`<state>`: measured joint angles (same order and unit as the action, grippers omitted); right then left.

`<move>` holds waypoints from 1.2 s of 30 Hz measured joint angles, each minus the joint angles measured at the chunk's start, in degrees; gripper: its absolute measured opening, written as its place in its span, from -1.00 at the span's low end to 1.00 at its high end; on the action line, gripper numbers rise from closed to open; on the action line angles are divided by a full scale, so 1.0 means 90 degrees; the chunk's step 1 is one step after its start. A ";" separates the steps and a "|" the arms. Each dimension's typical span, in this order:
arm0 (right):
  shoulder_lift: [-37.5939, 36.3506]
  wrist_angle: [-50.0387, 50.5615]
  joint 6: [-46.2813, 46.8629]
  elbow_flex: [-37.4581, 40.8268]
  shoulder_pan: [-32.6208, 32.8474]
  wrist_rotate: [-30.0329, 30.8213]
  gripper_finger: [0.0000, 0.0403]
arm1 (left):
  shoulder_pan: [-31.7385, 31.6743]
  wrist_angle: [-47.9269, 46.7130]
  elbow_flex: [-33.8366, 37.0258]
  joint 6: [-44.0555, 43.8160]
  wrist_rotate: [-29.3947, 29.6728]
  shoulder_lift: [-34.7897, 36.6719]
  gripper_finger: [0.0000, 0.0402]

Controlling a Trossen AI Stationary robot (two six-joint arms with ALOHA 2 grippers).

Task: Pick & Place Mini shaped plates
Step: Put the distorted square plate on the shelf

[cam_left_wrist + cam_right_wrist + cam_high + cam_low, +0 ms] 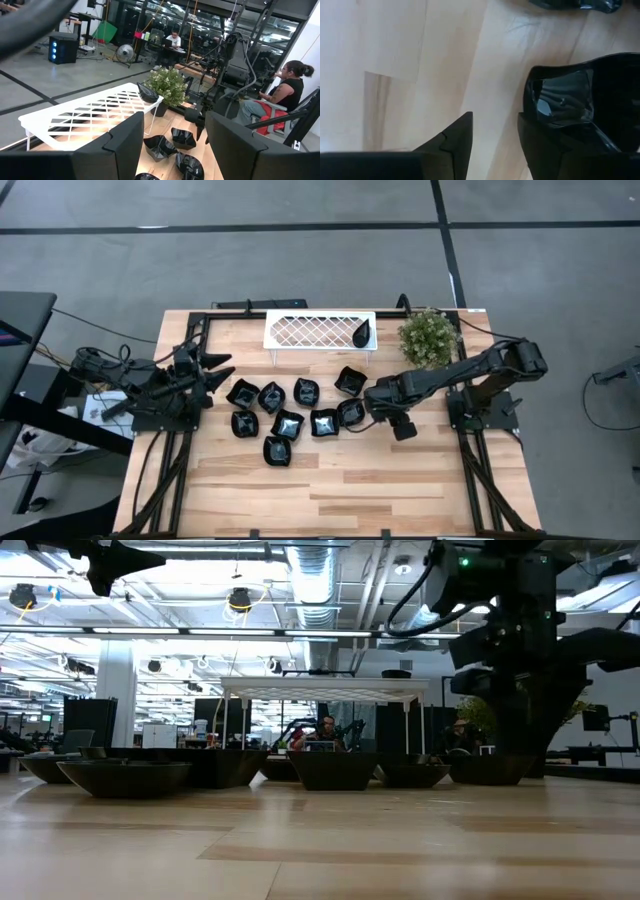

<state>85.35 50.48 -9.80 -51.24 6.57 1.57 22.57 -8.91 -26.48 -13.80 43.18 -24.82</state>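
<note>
Your right hand (372, 412), open, is beside a mini plate's (351, 413) rim; left hand (222, 367) waits wide.

White lattice tray (318, 330) — green plant (428, 337)

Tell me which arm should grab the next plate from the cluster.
Right. Its end effector hangs open right beside the rightmost plate of the cluster, with that plate's rim next to one finger in the wrist view. The left end effector waits open at the table's left edge, farther from any plate.
</note>
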 joint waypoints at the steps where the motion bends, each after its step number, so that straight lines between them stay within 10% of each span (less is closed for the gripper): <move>1: 0.0010 0.0013 -0.0041 0.0000 0.0000 0.0009 -0.27 | -0.0001 0.0000 0.0000 0.0000 0.0000 0.0000 0.07; 36: 0.0028 -0.0187 -0.0736 0.0000 -0.0899 -0.0360 -0.24 | 0.0000 0.0000 0.0000 0.0000 0.0002 0.0002 0.07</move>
<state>85.60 48.80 -16.43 -51.24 -1.52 -1.67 22.57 -8.91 -26.48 -13.80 43.20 -24.80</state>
